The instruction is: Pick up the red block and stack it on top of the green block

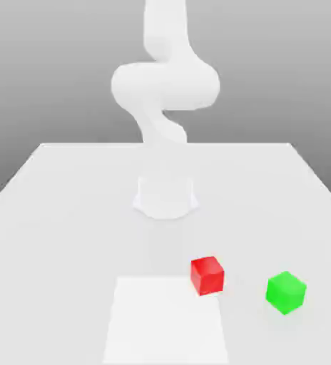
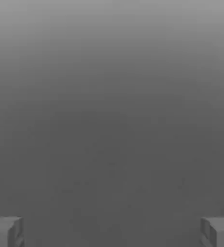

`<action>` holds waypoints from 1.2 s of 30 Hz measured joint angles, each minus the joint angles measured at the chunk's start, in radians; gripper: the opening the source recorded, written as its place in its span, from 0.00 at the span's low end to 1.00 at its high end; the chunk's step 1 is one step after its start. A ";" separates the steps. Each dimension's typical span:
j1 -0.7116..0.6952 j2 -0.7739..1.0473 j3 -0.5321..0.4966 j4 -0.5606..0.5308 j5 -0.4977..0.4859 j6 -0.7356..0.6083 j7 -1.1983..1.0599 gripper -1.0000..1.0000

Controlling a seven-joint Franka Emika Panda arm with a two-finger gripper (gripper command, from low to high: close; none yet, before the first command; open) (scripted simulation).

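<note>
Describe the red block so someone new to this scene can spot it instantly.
Start at the flat white table in front of the white robot arm. Near its front edge sit two small smooth cubes, apart. The small bright red cube lies on the exterior view's left of the small bright green cube.

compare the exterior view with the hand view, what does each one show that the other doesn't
The exterior view alone has the red block and the green block sitting apart on the white table, green toward that view's right, plus the white arm rising behind them. The hand view alone has the gripper, its two grey fingertips spread wide with nothing between them. Shared: a plain grey backdrop.
</note>
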 joint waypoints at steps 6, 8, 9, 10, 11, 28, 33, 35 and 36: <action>0.051 0.182 0.018 -0.182 0.016 0.142 -0.035 0.50; 0.067 0.243 0.026 -0.243 0.020 0.190 -0.047 0.50; 0.076 0.274 0.030 -0.274 0.022 0.213 -0.052 0.50; 0.084 0.305 0.034 -0.305 0.024 0.238 -0.058 0.50; 0.092 0.337 0.039 -0.337 0.025 0.262 -0.064 0.50; 0.182 0.904 0.026 -0.526 -0.064 0.708 -0.032 0.00; 0.176 0.860 0.037 -0.533 -0.050 0.670 -0.042 0.00; 0.175 0.793 0.045 -0.543 -0.025 0.612 -0.060 0.00; 0.175 0.757 0.048 -0.548 -0.015 0.582 -0.068 0.00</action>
